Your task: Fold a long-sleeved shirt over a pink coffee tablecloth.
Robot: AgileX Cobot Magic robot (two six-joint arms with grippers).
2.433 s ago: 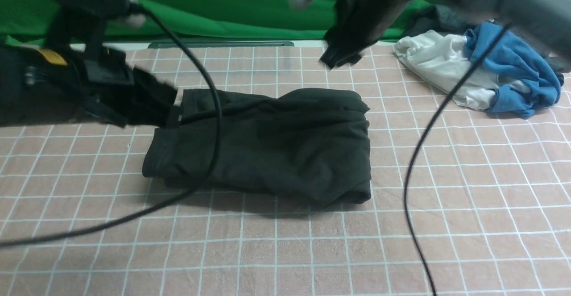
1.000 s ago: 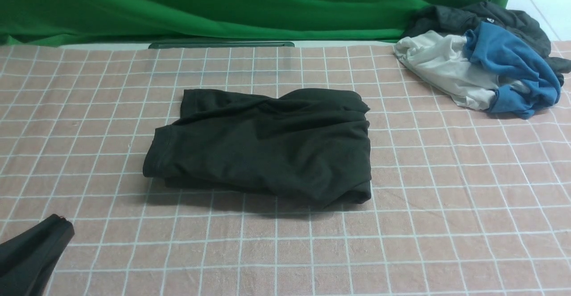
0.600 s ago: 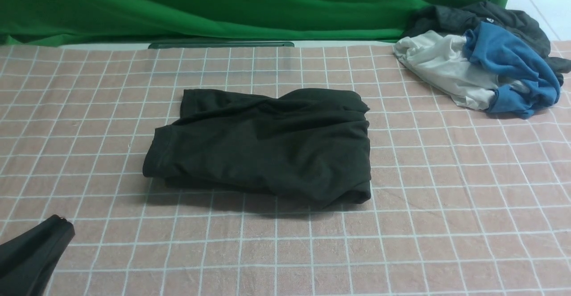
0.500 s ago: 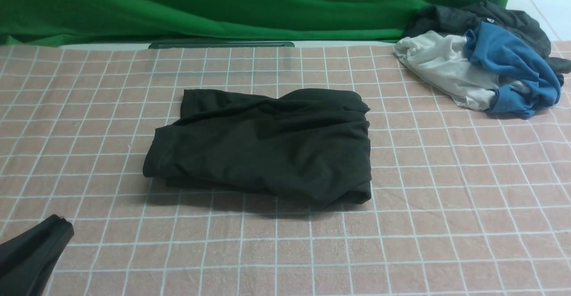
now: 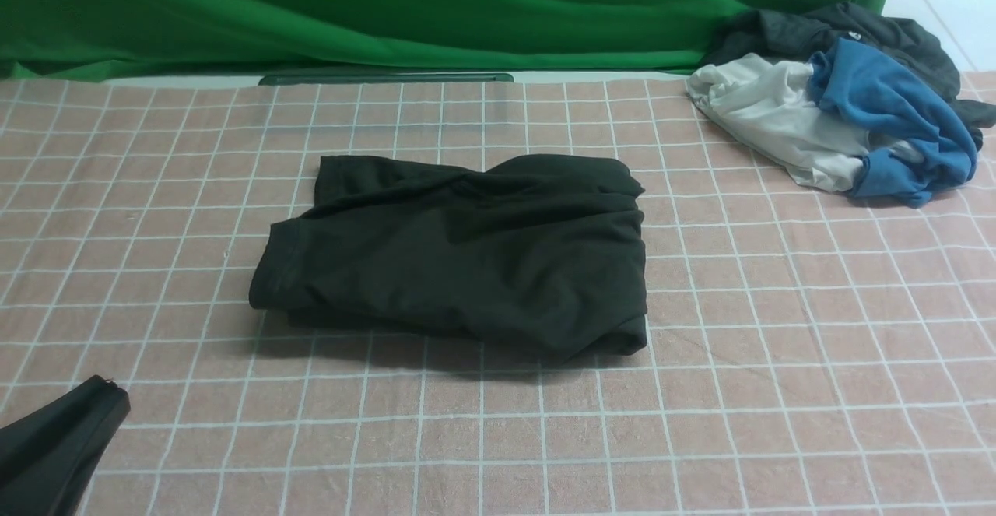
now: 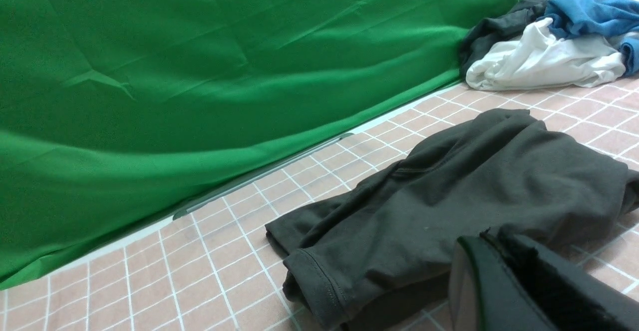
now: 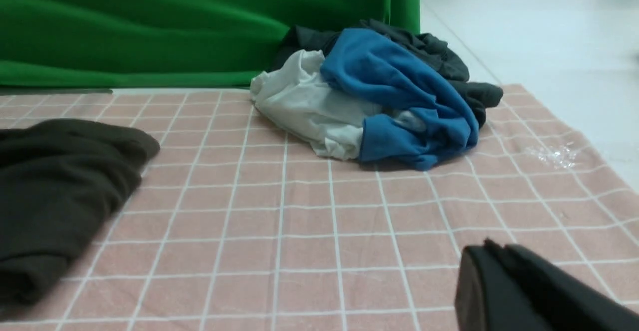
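Observation:
The black long-sleeved shirt (image 5: 459,255) lies folded into a compact rectangle in the middle of the pink coffee tablecloth (image 5: 778,391), a hemmed cuff at its left end; its chest print is hidden. It also shows in the left wrist view (image 6: 449,206) and the right wrist view (image 7: 55,196). My left gripper (image 5: 109,391) is raised at the near left corner, shut and empty, well short of the shirt; its tip (image 6: 486,236) shows in its own view. My right gripper (image 7: 491,248) is shut, empty, over bare cloth, and out of the front view.
A heap of white (image 5: 770,123), blue (image 5: 895,111) and dark grey (image 5: 840,29) garments lies at the far right corner. A plain green cloth (image 5: 389,10) hangs as a backdrop along the far edge. Beyond the tablecloth's right edge is a white surface (image 7: 549,36).
Both arms, which were over the shirt 2.4 s ago, have drawn back to the near side. The shirt lies as it was, and my left gripper has not moved in the last second.

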